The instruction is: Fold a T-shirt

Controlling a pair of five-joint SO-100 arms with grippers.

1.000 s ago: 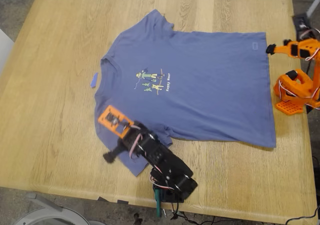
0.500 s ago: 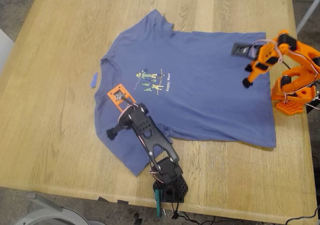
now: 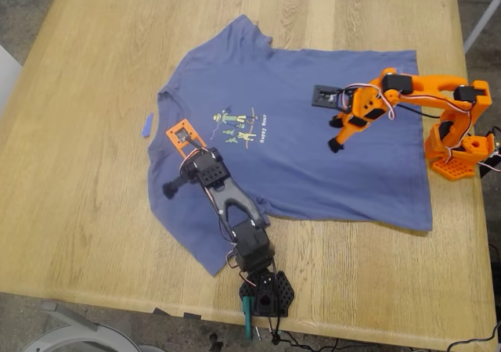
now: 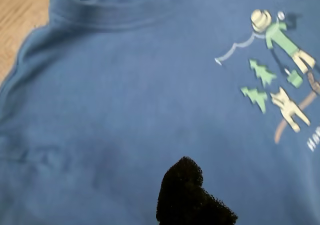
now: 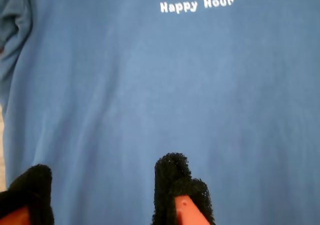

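The slate-blue T-shirt [image 3: 313, 156] lies spread flat on the wooden table, collar toward the exterior view's left, with its cartoon print [image 3: 235, 125] facing up. My first gripper [image 3: 178, 174], on the black arm, hovers over the shoulder area near the collar [image 4: 110, 17]. Only one black fingertip [image 4: 185, 185] shows in the first wrist view, and nothing is held. My second gripper [image 3: 335, 131], on the orange arm, hangs over the shirt's body. Its two black fingertips [image 5: 172, 177] stand apart over bare cloth, with the "Happy Hour" lettering [image 5: 196, 5] beyond them.
A small purple strip [image 3: 147, 124] lies on the table [image 3: 94, 211] just off the collar. The black arm's base [image 3: 266, 293] sits at the near table edge. The orange arm's base [image 3: 458, 152] stands at the exterior view's right, beside the shirt's hem.
The orange arm swung out from the exterior view's right edge over the shirt's body. The black arm stretched from the near sleeve up toward the collar. The shirt has not moved.
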